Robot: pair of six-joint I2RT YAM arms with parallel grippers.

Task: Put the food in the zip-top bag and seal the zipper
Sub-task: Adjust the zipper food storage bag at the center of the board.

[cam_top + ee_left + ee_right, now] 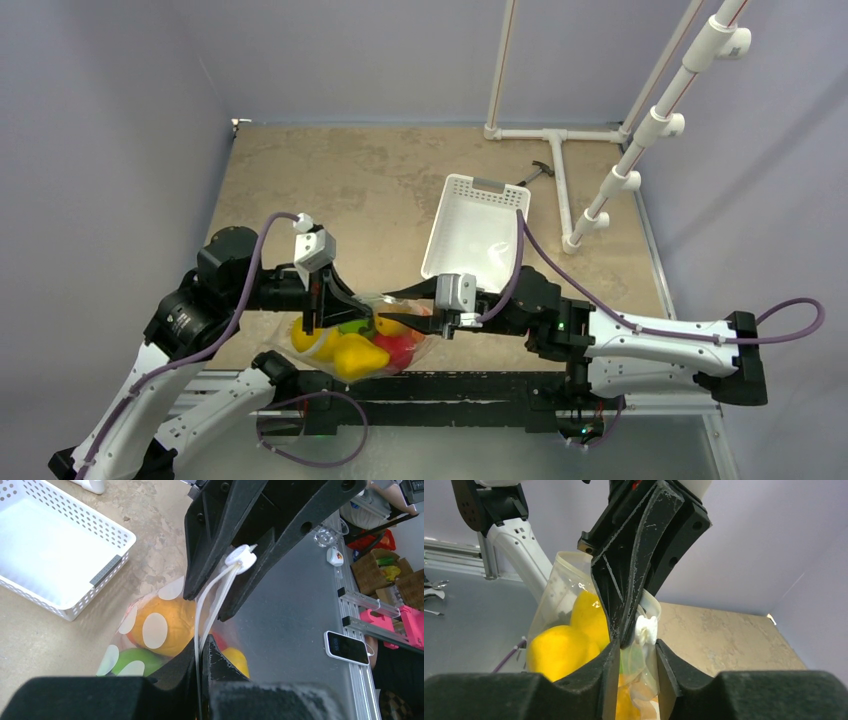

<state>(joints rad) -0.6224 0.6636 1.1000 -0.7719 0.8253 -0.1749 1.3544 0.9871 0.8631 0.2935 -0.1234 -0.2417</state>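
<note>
Tan stone-look table boxed in by grey walls. The white basket sits mid-right and the pipe frame far right, so the free tabletop is far left. The zip-top bag, with the food inside, hangs at the near edge. Left gripper is pinching its top, and right gripper is closing on the zipper.
</note>
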